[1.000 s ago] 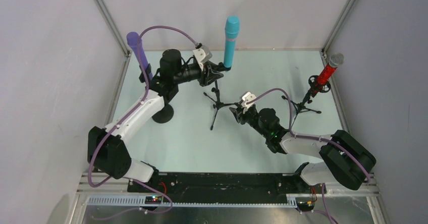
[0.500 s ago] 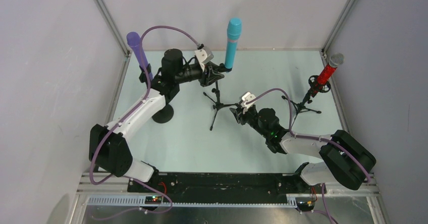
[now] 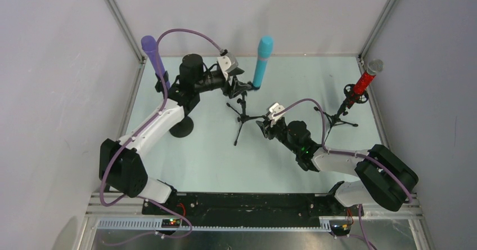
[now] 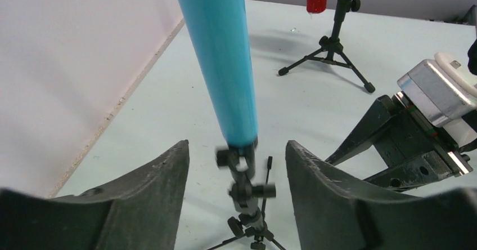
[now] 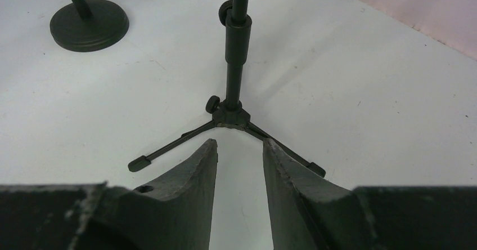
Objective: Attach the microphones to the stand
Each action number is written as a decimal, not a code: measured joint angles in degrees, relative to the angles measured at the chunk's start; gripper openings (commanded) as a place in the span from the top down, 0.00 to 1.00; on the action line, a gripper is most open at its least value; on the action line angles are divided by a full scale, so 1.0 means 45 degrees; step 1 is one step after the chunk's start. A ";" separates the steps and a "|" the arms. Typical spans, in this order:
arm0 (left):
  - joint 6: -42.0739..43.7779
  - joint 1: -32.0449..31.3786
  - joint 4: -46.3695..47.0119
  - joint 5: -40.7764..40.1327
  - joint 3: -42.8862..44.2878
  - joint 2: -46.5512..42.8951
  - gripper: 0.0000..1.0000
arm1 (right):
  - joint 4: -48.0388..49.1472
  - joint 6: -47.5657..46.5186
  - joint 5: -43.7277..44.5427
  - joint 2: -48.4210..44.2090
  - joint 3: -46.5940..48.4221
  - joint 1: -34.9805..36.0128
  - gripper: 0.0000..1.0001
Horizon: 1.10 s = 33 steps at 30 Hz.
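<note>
Well left of the left pincer (image 4: 236,148), the purple microphone (image 3: 153,56) stands on its round-based stand (image 3: 181,127). Between that pincer's half-open jaws, touching neither, the teal microphone (image 4: 222,64) leans on the tripod stand (image 4: 246,191), perhaps not fully seated. The right pincer (image 5: 240,144), nearly closed and empty, hovers by the tripod's feet. Far right of it, the red microphone (image 3: 364,83) is mounted. The step is probably letting go; next comes backing straight off without nudging.
</note>
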 measured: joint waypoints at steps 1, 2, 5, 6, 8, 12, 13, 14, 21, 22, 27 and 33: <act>0.0073 0.0005 0.0029 -0.0005 0.0015 -0.0005 0.25 | 0.0000 0.0000 0.0000 0.0000 0.0000 0.0000 0.60; 0.0092 0.0005 0.0049 -0.0005 0.0029 -0.0010 0.23 | 0.0000 0.0000 0.0000 0.0000 0.0000 0.0000 0.60; 0.0189 0.0005 0.0126 -0.0019 0.0068 -0.0029 0.17 | 0.0000 0.0000 0.0005 0.0005 0.0000 0.0000 0.60; 0.0204 0.0010 0.0141 -0.0015 0.0068 -0.0044 0.16 | 0.0000 0.0000 0.0005 0.0005 0.0000 0.0000 0.60; 0.0223 0.0010 0.0175 -0.0019 0.0068 -0.0097 0.15 | 0.0000 0.0000 0.0019 0.0005 0.0000 0.0000 0.60; 0.0291 0.0010 0.0209 -0.0024 0.0068 -0.0267 0.13 | 0.0000 0.0000 0.0083 0.0005 0.0000 0.0000 0.60; 0.0291 0.0010 0.0223 -0.0024 0.0068 -0.0301 0.12 | 0.0000 0.0000 0.0087 0.0005 0.0000 0.0000 0.60; 0.0291 0.0010 0.0233 -0.0024 0.0068 -0.0345 0.11 | 0.0000 0.0000 0.0087 0.0005 0.0000 0.0000 0.60; 0.0282 0.0010 0.0272 -0.0087 0.0068 -0.0539 0.02 | 0.0000 0.0000 0.0087 0.0005 0.0000 0.0000 0.59; 0.0287 0.0010 0.0277 -0.0136 0.0068 -0.0568 0.01 | 0.0000 0.0005 0.0087 0.0005 0.0000 0.0000 0.59; 0.0092 0.0010 0.0311 -0.0379 -0.0087 -0.0855 0.00 | 0.0000 0.0039 0.0107 0.0005 0.0000 0.0005 0.55; -0.0554 0.0010 0.0437 -0.0763 -0.1064 -0.1341 0.00 | 0.0000 0.0350 0.0243 -0.0015 0.0000 0.0029 0.46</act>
